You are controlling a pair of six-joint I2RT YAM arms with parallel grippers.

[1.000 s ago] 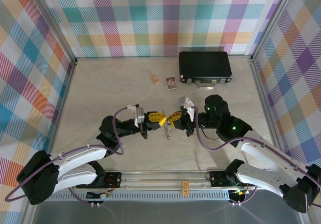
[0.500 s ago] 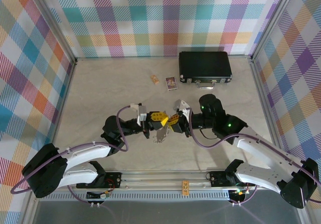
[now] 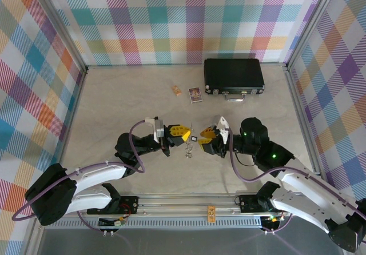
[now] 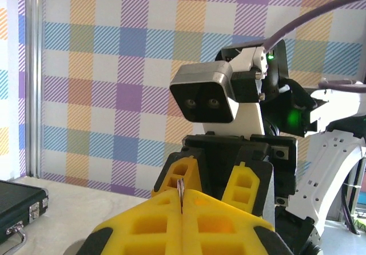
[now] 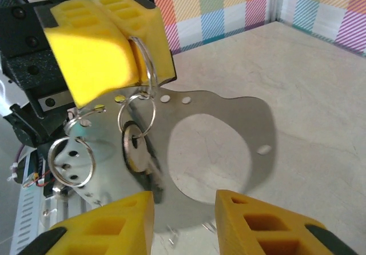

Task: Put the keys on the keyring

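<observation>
My left gripper (image 3: pixel 182 134) is shut on a thin metal keyring (image 4: pixel 181 187), whose edge sticks up between its yellow fingers (image 4: pixel 143 226). In the right wrist view the keyring (image 5: pixel 147 60) hangs from those fingers (image 5: pixel 97 46). A smaller ring (image 5: pixel 137 115) linked to it carries a silver key (image 5: pixel 135 149), and another loose ring (image 5: pixel 71 160) dangles to the left. From above, the keys (image 3: pixel 189 150) hang just below the left fingertips. My right gripper (image 3: pixel 205 136) faces the left one a short way to its right, open, with nothing between its fingers (image 5: pixel 263 223).
A black case (image 3: pixel 234 75) lies at the back right, and its corner (image 4: pixel 17 204) also appears in the left wrist view. Two small cards (image 3: pixel 196 95) lie left of it. Checked walls enclose the table on three sides.
My right gripper has let go and drawn back to the right, away from the left one. The keys now hang down from the ring held by the left gripper.
</observation>
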